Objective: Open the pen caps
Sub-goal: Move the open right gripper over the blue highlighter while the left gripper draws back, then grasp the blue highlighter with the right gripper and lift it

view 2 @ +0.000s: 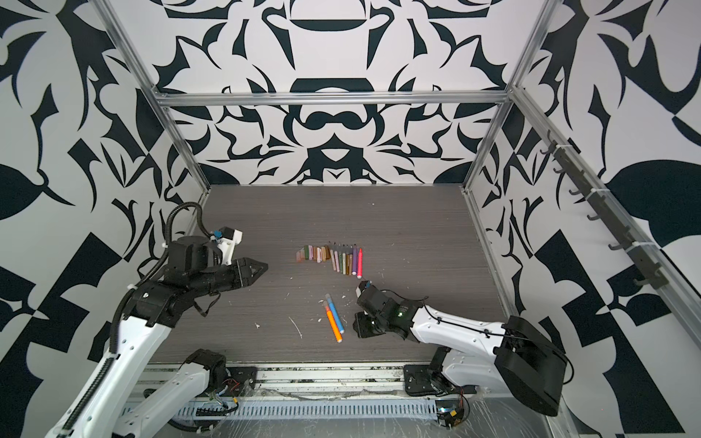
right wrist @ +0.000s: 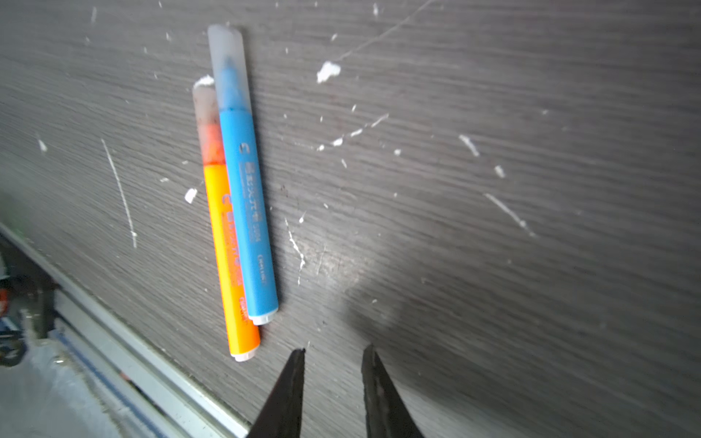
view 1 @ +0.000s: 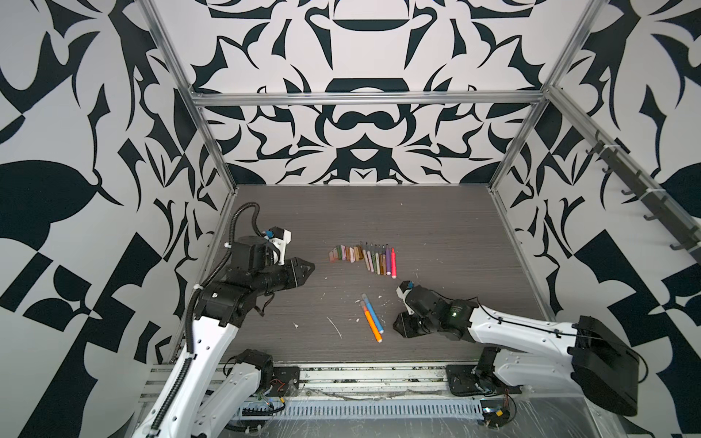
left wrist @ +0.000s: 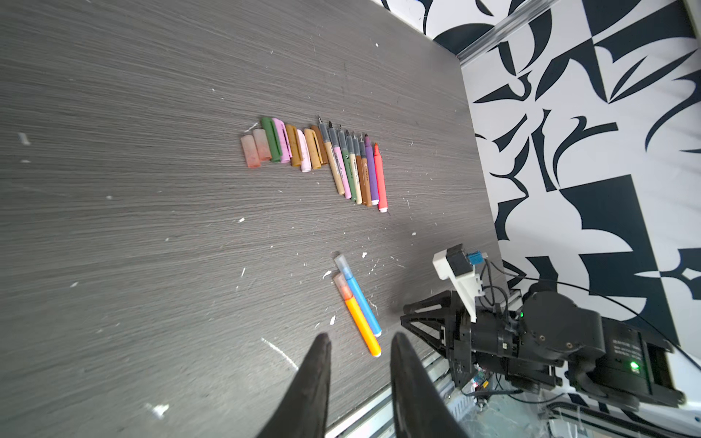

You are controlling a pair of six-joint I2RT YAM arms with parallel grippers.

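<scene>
While both grippers stand slightly parted and empty, two pens lie capped. Right gripper (right wrist: 333,349): low over the table (right wrist: 493,265); orange pen (right wrist: 229,258) and blue pen (right wrist: 248,212) just ahead, off to one side, touching lengthwise. Left gripper (left wrist: 359,337): raised, well apart from them. Beyond: loose caps (left wrist: 288,146) and uncapped pens (left wrist: 356,170), in one row. Risk: jaws closing on either pen may nudge its neighbour and roll both; a grip across the cap seam would likely lock the cap on.

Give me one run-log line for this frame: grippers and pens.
left gripper open, empty | right gripper open, empty | orange pen, blue pen capped, side by side | uncapped pens rowed beside loose caps
</scene>
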